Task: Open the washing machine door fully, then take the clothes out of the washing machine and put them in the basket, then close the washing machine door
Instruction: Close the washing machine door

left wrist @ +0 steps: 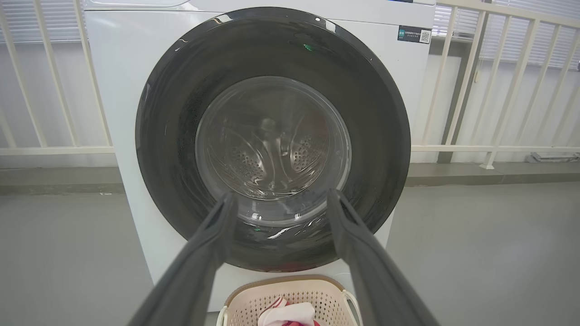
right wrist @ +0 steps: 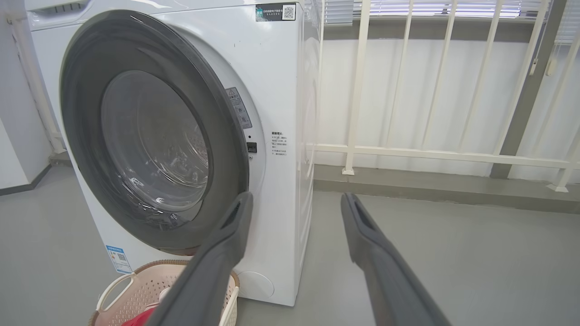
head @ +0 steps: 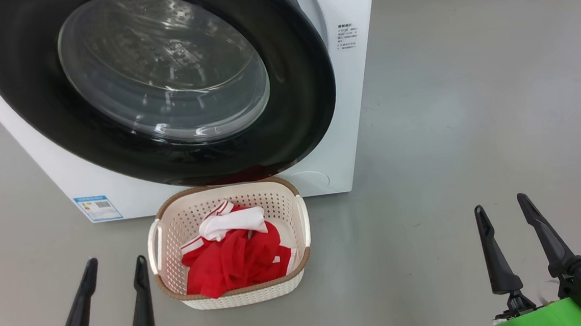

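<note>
Both hands are free. My left hand [head: 117, 259] and right hand [head: 500, 203] have their fingers spread and are pinching nothing, well above the floor [head: 470, 94]. The clothes [head: 236, 259] lie heaped in the basket [head: 302, 218], just ahead and to the right of my left hand and well left of my right one. They look limp and light; I'd pinch a bunched fold, not a flat panel. The washing machine door [head: 307, 105] stands ahead of and above both hands, ajar, its right edge away from the washing machine [head: 353, 102]. It's rigid, with a glossy, probably slippery rim, so I'd press flat on its right edge.
</note>
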Tool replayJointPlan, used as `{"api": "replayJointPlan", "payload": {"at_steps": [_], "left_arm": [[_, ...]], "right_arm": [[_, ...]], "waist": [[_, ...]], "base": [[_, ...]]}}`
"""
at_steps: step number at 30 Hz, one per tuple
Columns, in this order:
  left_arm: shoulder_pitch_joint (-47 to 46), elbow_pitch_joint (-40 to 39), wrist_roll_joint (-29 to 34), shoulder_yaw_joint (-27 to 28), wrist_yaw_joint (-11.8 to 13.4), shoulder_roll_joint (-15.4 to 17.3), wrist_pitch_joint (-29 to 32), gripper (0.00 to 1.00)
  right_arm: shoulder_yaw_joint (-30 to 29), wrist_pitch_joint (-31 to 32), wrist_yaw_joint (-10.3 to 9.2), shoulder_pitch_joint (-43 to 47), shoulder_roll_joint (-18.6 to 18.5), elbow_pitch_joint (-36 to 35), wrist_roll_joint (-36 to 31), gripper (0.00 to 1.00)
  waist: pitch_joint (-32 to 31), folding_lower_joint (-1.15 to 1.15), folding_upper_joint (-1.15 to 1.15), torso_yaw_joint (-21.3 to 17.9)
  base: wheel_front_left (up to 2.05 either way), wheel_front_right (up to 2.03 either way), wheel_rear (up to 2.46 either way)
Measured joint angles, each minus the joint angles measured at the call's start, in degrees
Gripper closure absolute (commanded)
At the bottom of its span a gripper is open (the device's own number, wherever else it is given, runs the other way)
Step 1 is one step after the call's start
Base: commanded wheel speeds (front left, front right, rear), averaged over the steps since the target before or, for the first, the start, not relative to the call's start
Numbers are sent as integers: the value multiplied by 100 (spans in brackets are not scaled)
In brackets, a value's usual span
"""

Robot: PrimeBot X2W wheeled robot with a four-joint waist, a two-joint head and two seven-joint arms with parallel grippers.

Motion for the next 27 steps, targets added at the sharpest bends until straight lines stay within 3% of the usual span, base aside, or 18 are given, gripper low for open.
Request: {"api": "replayJointPlan", "payload": {"at_steps": [7,8,9,10,16,27], "left_arm": [[0,-7,74,79,-59,-135,0,0],[0,-7,94,85,-65,-143,0,0],[-1,-7,104,85,-109,-155,0,0],[-1,-7,109,79,-112,-174,0,0],[-15,-7,207,38,-256,-308,0,0],[-278,-49,247,11,-411,-483,0,0]], "right_arm": [[12,0,0,1,0,-2,49,3],[14,1,1,1,1,-2,51,55],[15,1,0,1,0,2,52,85],[20,0,0,1,0,13,52,100],[158,1,0,-126,0,204,45,100],[431,1,1,-1195,-12,850,-104,100]], "waist": [[40,0,0,47],[48,0,0,60],[57,0,0,79],[66,0,0,102],[203,0,0,303],[571,0,0,665]], "base": [[0,0,0],[0,0,0],[0,0,0],[0,0,0],[0,0,0],[0,0,0]]}}
